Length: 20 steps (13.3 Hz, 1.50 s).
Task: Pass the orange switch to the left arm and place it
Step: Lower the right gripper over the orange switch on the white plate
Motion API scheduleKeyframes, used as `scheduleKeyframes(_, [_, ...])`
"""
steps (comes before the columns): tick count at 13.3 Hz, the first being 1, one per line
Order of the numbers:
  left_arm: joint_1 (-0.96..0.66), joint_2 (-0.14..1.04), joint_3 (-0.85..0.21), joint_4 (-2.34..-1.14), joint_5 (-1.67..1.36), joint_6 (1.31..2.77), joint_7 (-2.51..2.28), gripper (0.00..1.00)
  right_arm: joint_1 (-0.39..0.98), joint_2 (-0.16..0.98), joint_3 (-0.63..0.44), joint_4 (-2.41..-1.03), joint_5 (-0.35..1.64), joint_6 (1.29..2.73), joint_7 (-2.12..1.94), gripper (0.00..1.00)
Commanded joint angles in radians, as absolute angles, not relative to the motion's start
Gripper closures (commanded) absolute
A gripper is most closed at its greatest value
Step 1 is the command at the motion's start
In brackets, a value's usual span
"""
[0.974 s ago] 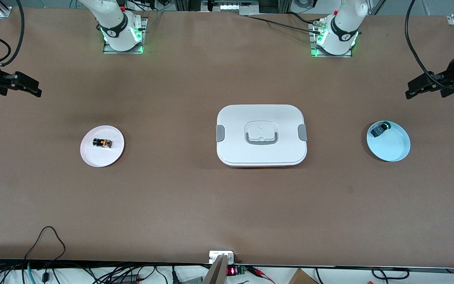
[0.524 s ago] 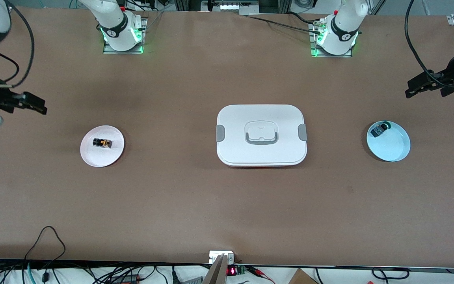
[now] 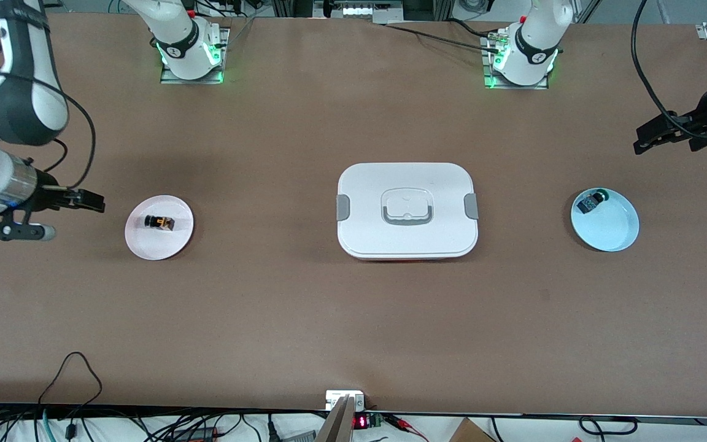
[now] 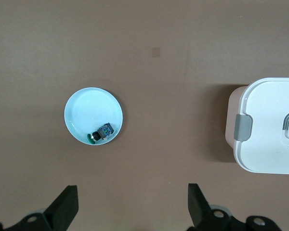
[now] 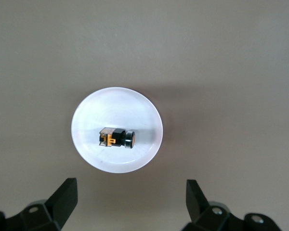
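Observation:
The orange switch, a small black part with orange markings, lies on its side on a small white plate toward the right arm's end of the table; it also shows in the right wrist view. My right gripper is open and empty, up in the air over the table just beside that plate. The big white box with grey clips stands in the middle of the table. My left gripper is open and empty, over the table by the left arm's end, and waits.
A pale blue plate at the left arm's end holds a small black part with a green cap, also seen in the left wrist view. The box's corner shows there too. Cables hang along the table's near edge.
My right arm has swung in from the table's end and come down toward the white plate. My left gripper has hardly moved. Switch, box and plates lie as before.

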State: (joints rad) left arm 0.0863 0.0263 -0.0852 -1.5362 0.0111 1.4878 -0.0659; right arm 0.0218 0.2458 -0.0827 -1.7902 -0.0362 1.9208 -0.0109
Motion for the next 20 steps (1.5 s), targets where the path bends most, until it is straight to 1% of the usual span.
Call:
scheduleKeyframes(1, [0.078, 0.031, -0.077, -1.528, 0.026, 1.489, -0.049, 0.00, 0.021, 0.222, -0.078, -1.929, -0.029, 2.050, -0.008, 0.00])
scheduleKeyframes(5, [0.081, 0.026, -0.077, -1.526, 0.023, 1.480, -0.058, 0.00, 0.072, 0.241, -0.078, -2.043, -0.034, 2.181, -0.008, 0.00])
scheduleKeyframes(10, [0.083, 0.026, -0.075, -1.525, 0.021, 1.477, -0.058, 0.00, 0.110, 0.343, -0.078, -2.049, -0.038, 2.295, 0.015, 0.00])
scheduleKeyframes(20, [0.087, 0.025, -0.071, -1.525, 0.021, 1.473, -0.058, 0.00, 0.129, 0.393, -0.081, -2.048, -0.095, 2.325, 0.055, 0.00])
